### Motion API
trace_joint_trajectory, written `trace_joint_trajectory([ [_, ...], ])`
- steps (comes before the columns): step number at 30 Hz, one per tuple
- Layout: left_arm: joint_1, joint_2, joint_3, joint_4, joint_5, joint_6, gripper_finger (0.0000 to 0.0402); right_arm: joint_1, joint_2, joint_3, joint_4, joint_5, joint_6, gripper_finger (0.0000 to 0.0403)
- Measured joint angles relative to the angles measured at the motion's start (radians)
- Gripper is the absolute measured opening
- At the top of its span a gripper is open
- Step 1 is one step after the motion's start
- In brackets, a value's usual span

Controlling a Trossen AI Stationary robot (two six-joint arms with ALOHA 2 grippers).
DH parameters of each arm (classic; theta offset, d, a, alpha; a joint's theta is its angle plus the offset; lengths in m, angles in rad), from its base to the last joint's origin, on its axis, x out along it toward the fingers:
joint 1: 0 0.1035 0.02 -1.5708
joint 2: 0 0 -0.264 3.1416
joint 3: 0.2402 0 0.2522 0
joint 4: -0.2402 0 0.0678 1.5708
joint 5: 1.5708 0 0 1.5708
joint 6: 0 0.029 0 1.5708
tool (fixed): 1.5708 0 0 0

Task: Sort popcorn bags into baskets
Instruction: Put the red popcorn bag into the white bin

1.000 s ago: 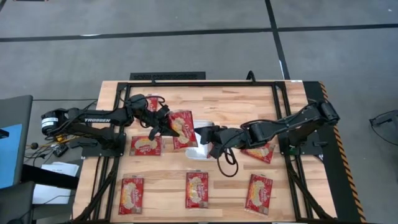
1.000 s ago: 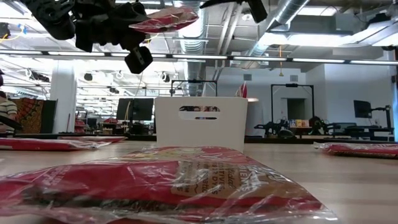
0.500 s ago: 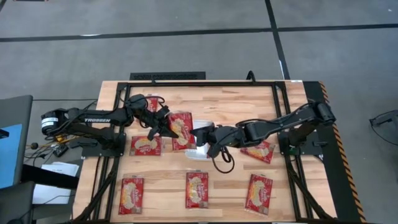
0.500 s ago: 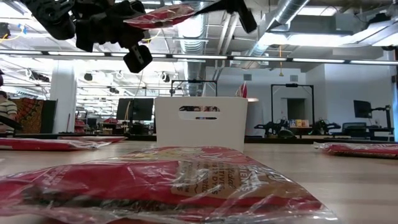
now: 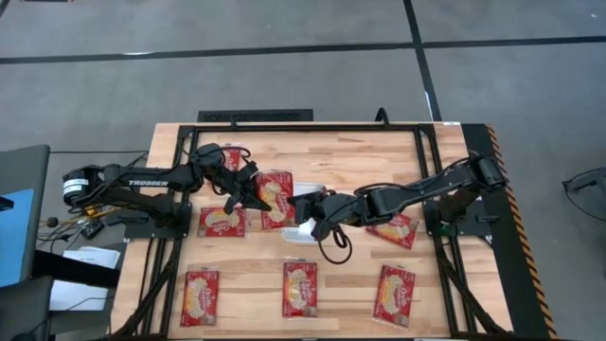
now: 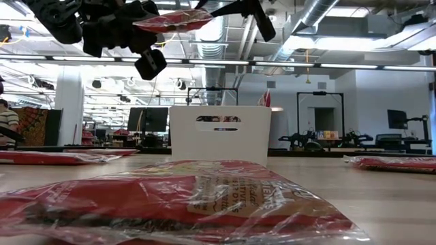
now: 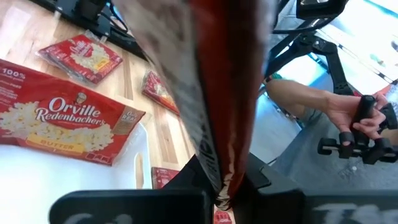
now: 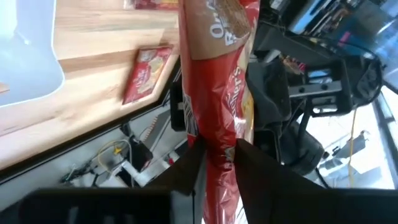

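One red popcorn bag (image 5: 275, 194) hangs in the air over the white basket (image 5: 305, 233), held by my left gripper alone. My left gripper (image 5: 248, 196) is shut on its left end, and my right gripper (image 5: 301, 206) is still part open around its right end. In the low view the bag (image 6: 174, 19) floats high above the basket (image 6: 219, 133). Another bag (image 7: 62, 121) lies flat in the basket. Several more bags lie flat on the wooden table, among them one (image 5: 221, 222) left of the basket. My left gripper pinches the bag's left edge (image 7: 219, 186) between its two fingers, coming in level from the table's left. The bag is lifted clear and lies roughly flat above the basket. My right gripper has the crumpled opposite end (image 8: 214, 152) between its two part-open fingers (image 8: 193, 163), coming from the table's right and slanting a little down. That end is clear of the basket too.
Three bags (image 5: 200, 296) (image 5: 300, 288) (image 5: 393, 294) lie in a row along the near edge, one (image 5: 396, 230) lies under my right arm, and one (image 5: 232, 156) under my left. A person's hands (image 7: 348, 112) on control grips show beyond the table.
My right gripper has moved toward the table's left and a little down, up to the right end of the held bag. My left gripper and the bag have stayed in place above the basket.
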State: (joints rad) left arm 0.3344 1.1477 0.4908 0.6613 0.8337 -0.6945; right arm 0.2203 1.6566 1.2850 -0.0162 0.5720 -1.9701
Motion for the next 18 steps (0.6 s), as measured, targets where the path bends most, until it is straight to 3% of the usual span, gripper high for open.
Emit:
trace_joint_trajectory([
  [6,0.001,0.000,0.002,0.011,0.002,0.023,0.0006,0.000,-0.025,0.000,-0.022,0.057,0.084,0.0121],
  [15,0.000,0.000,0.002,0.016,0.041,0.054,0.0006,0.015,-0.055,0.002,-0.054,0.056,0.066,0.0241],
  [18,0.000,0.000,0.002,0.031,0.034,0.037,0.0006,0.015,-0.046,0.000,-0.059,0.052,0.037,0.0262],
])
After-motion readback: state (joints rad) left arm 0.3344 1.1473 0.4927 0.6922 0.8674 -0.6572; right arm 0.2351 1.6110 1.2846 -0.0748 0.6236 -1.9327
